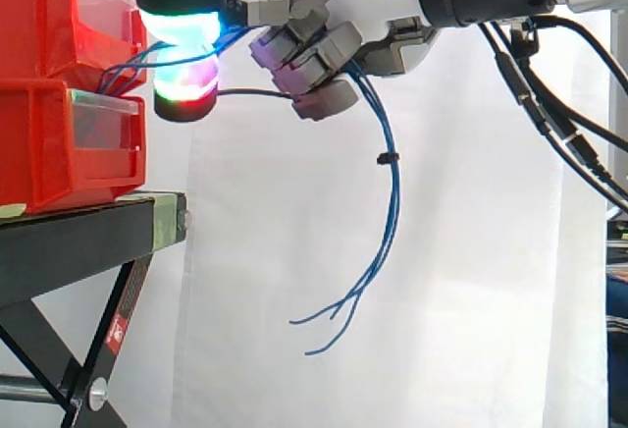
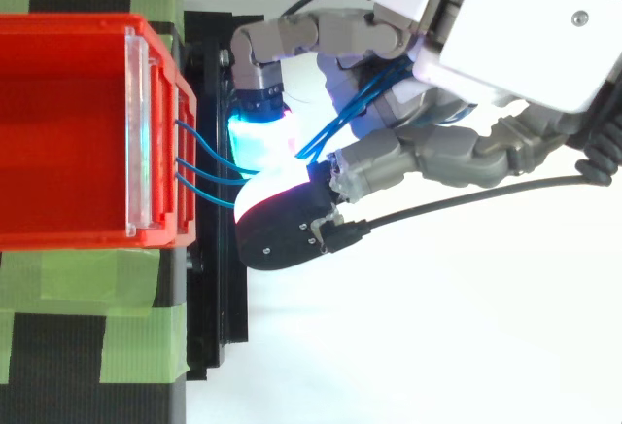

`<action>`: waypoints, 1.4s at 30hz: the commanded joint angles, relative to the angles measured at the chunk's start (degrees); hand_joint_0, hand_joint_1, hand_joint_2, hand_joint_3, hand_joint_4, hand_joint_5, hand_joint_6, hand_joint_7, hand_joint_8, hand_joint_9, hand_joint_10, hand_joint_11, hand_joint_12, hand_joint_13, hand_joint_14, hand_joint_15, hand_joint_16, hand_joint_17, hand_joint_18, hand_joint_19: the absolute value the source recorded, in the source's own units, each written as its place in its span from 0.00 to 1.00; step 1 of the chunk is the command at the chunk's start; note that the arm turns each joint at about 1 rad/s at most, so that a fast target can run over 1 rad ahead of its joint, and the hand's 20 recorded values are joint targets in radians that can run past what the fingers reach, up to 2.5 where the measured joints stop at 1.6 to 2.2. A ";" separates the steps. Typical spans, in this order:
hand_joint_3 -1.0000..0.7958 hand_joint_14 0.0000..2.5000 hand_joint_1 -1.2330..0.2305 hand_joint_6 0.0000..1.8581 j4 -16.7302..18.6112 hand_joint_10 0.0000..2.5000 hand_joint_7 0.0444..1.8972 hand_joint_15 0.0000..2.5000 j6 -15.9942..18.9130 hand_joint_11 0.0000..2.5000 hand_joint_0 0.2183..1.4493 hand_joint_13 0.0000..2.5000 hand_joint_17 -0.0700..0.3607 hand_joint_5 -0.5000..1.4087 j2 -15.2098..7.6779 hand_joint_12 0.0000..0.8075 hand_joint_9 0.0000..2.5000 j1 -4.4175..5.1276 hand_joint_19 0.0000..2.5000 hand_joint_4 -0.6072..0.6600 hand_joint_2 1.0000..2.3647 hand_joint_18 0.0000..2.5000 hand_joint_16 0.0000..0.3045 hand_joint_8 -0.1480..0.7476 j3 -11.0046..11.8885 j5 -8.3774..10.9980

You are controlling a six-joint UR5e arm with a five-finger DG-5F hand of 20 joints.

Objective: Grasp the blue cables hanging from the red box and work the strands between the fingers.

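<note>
Blue cables (image 1: 392, 202) out of the red box (image 2: 68, 23) front, pinched just beside it in the hand (image 1: 324, 40), fingers curled round the strands (loose ends dangling well below). Grasp apparently made. Next: rolling the pads (image 1: 182, 30) across the strands, no yanking.

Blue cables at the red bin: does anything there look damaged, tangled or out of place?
Nothing stands out. The thin blue cables leave the front of the red plastic bin, run through the curled grey hand and hang below it, bundled by a small black tie. Only their ends splay apart.
</note>
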 commanded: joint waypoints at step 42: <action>0.52 1.00 0.35 0.01 1.35 1.00 0.73 0.52 0.19 0.80 0.41 0.41 0.49 0.59 0.01 0.53 0.36 0.00 0.66 0.71 0.53 0.56 0.21 0.56 0.00 -0.26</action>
